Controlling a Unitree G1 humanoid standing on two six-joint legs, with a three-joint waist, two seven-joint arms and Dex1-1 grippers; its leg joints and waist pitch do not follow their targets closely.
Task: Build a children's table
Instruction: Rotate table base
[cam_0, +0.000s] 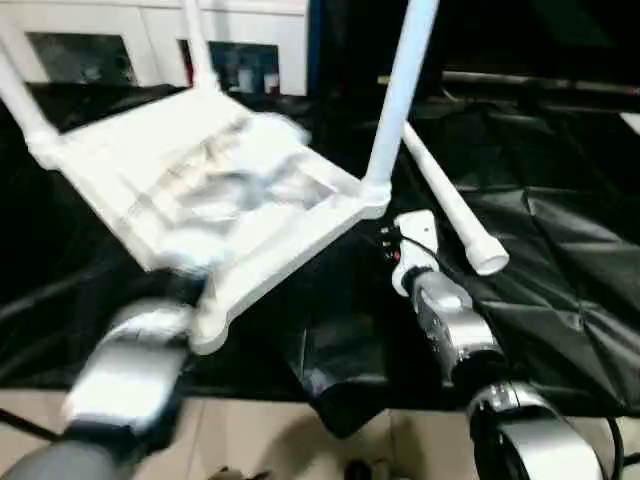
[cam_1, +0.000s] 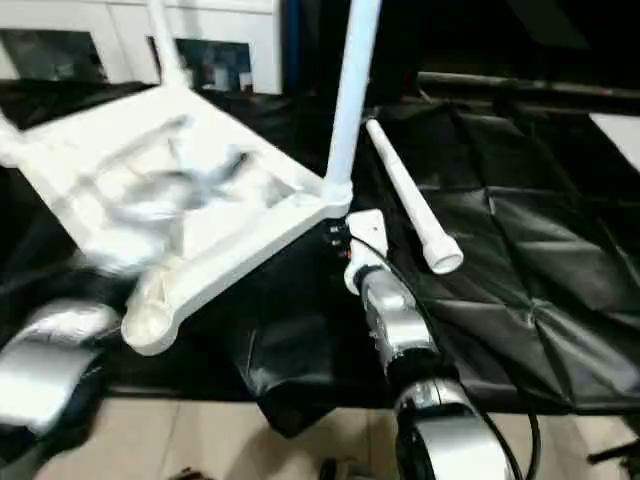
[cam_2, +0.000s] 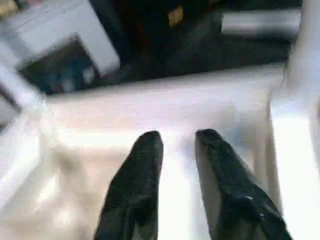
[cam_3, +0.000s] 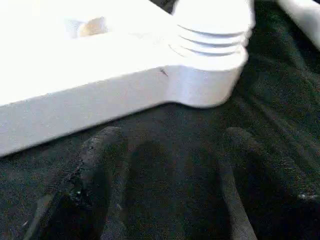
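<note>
— Where do we stand with the children's table?

— We see the white tabletop (cam_0: 215, 190) lying underside up on the black sheet (cam_0: 560, 280), ribs showing, with three legs already standing in its corner sockets. The fourth leg (cam_0: 448, 207) lies loose on the sheet, just beside the right corner. The near corner socket (cam_1: 147, 322) looks empty, so we judge the last leg is the step in hand.

— And our arms?

— Our left gripper (cam_2: 175, 175) reaches over the tabletop's underside, its two black fingers (cam_2: 137, 170) a little apart with nothing between them. Our right gripper (cam_3: 165, 170) hangs low over the sheet by the right corner (cam_3: 210, 82), fingers spread wide and empty, forearm stretched forward.

— What does the next move call for?

— We reckon the right gripper must take the loose leg, raise it upright and seat it in the open socket while the left steadies the top.
</note>
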